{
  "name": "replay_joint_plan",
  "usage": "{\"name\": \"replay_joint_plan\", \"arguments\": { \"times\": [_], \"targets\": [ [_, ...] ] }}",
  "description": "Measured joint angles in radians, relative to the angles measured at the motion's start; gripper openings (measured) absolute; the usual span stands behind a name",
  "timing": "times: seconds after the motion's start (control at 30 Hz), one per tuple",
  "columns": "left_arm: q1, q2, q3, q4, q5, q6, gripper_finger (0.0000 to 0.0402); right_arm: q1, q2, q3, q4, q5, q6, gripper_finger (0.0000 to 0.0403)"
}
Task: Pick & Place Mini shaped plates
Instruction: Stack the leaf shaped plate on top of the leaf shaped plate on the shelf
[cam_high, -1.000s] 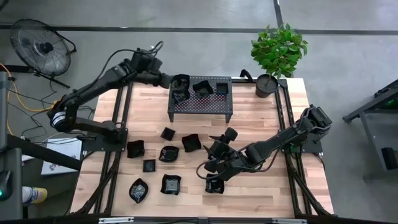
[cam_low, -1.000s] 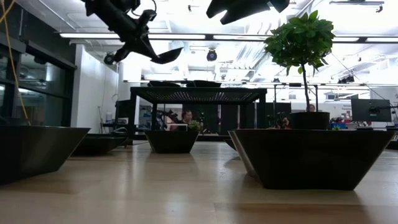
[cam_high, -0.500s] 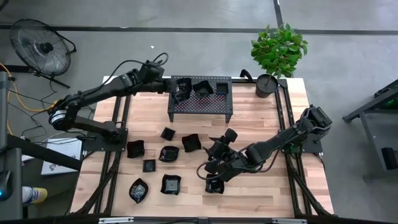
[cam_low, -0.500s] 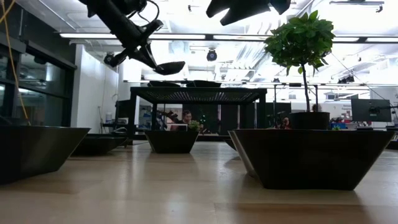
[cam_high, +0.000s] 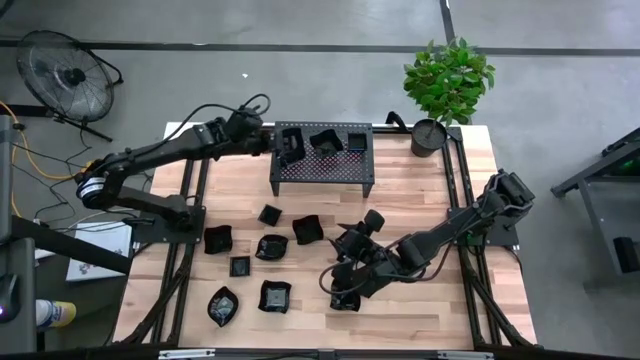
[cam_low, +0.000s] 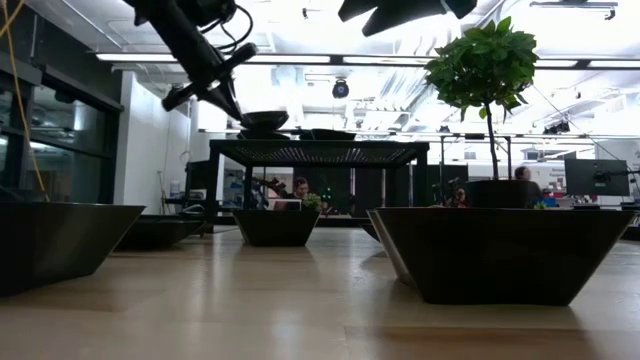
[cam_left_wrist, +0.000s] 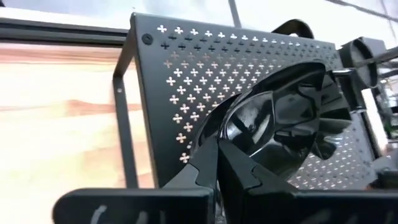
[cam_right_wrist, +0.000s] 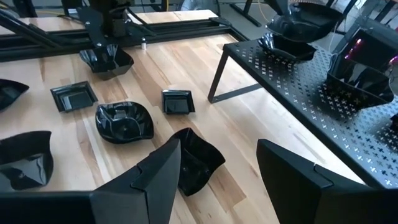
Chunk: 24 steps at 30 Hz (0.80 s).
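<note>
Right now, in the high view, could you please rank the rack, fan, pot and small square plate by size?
1. Rack and fan: look alike, unranked; the fan sits farther, on the floor.
2. Pot.
3. Square plate.

You've got glossy black mini shaped plates (cam_high: 271, 246) scattered across the worktop's middle, three more (cam_high: 324, 140) up on the rack, one (cam_left_wrist: 280, 127) pinched.
</note>
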<state>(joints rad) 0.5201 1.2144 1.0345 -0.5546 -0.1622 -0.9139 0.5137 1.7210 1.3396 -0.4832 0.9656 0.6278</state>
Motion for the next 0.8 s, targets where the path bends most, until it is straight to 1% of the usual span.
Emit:
{"name": "replay_joint_plan", "arguments": {
  "times": [0.33, 0.8],
  "targets": [
    [0.002, 0.000, 0.000, 0.028, 0.023, 0.045, 0.0000, 0.000, 0.000, 0.000, -0.001, -0.005, 0.004, 0.0208],
    [0.003, 0.000, 0.000, -0.007, 0.020, 0.056, 0.0001, 0.000, 0.000, 0.000, -0.002, -0.004, -0.004, 0.0208]
  ]
}}
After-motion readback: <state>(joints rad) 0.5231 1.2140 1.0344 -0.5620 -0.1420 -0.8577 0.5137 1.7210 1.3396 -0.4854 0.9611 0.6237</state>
